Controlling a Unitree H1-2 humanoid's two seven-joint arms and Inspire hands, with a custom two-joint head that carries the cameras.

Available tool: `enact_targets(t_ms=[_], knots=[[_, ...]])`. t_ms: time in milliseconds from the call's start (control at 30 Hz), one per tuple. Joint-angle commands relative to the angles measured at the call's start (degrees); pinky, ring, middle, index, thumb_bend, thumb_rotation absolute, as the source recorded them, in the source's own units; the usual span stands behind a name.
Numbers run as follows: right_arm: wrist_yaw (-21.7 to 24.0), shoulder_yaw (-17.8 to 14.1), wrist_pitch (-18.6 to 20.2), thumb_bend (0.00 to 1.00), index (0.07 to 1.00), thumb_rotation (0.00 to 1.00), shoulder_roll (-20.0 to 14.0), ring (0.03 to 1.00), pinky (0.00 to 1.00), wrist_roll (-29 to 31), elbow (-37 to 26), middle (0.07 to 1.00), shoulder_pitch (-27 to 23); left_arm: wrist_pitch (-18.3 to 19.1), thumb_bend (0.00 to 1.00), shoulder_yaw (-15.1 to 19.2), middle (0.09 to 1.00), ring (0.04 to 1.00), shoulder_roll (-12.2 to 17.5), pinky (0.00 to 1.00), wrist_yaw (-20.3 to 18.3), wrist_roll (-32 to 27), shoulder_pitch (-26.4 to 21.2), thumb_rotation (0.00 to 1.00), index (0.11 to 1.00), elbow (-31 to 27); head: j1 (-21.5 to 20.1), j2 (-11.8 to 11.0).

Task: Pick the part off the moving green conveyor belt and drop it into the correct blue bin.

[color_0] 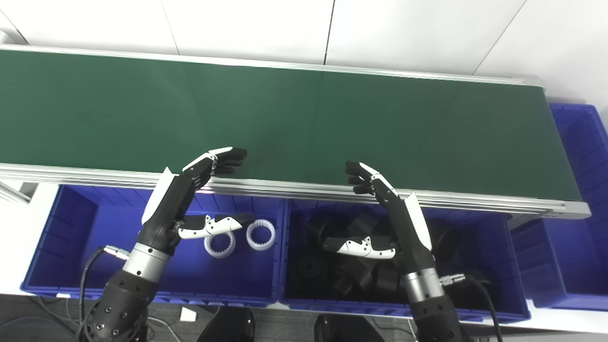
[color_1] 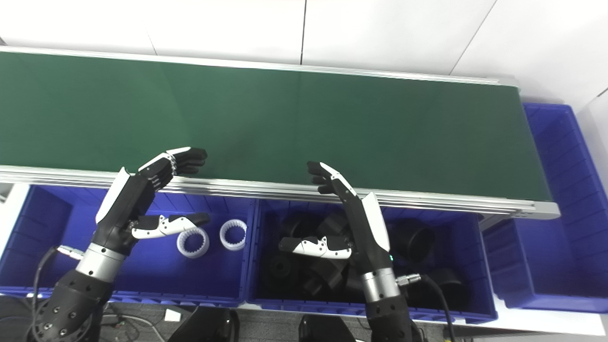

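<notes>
Before you runs the green conveyor belt point(color_0: 304, 114), no part visible on it. Below its near rail sit the left blue bin point(color_0: 57, 247), holding two white toothed rings point(color_0: 240, 239), and the middle blue bin point(color_0: 503, 266), heaped with black parts point(color_0: 332, 270); a third bin point(color_0: 579, 204) flanks the belt's right end. Your left hand point(color_0: 183, 199) and right hand point(color_0: 392, 211) hover over the bins, fingers close together, holding nothing.

I see matt green belt point(color_0: 304, 118) w/ brushed metal rails point(color_0: 294, 187), glossy blue plastic bins point(color_0: 71, 280), white plastic toothed rings point(color_0: 261, 234).
</notes>
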Motion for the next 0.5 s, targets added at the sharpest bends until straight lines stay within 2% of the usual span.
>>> enact_targets(t_ms=[0, 133, 267, 367, 467], knots=[[0.2, 0.2, 0.0, 0.94, 0.833, 0.40, 0.6, 0.777, 0.72, 0.0, -2.3, 0.817, 0.2, -1.7, 0.73, 0.8, 0.792, 0.768, 0.0, 0.74, -0.4, -4.0, 0.2, 0.25, 0.797, -0.2, 0.1, 0.0], [0.4, 0.3, 0.7, 0.94, 0.836, 0.41, 0.6, 0.780, 0.72, -0.3, -2.9, 0.820, 0.6, -2.9, 0.70, 1.4, 0.794, 0.775, 0.0, 0.75, -1.5, -8.0, 0.9, 0.22, 0.809, 0.6, 0.1, -0.5], [0.3, 0.4, 0.1, 0.94, 0.834, 0.40, 0.7, 0.780, 0.72, 0.1, -2.5, 0.820, 0.9, -4.3, 0.72, 2.1, 0.799, 0.768, -0.2, 0.74, -1.5, -8.7, 1.8, 0.29, 0.809, 1.5, 0.1, -1.5], [0.3, 0.7, 0.2, 0.95, 0.839, 0.42, 0.6, 0.784, 0.73, -0.4, -2.6, 0.827, 1.5, -9.4, 0.70, 2.5, 0.782, 0.747, -0.8, 0.71, -1.8, -9.6, 2.1, 0.25, 0.792, 4.3, 0.0, -2.9], [0.6, 1.0, 0.7, 0.95, 0.850, 0.43, 0.4, 0.794, 0.74, -0.6, -2.8, 0.838, 2.3, -12.0, 0.70, 2.6, 0.776, 0.743, -1.1, 0.70, -1.6, -8.6, 2.6, 0.25, 0.787, 6.0, 0.1, -4.8]])
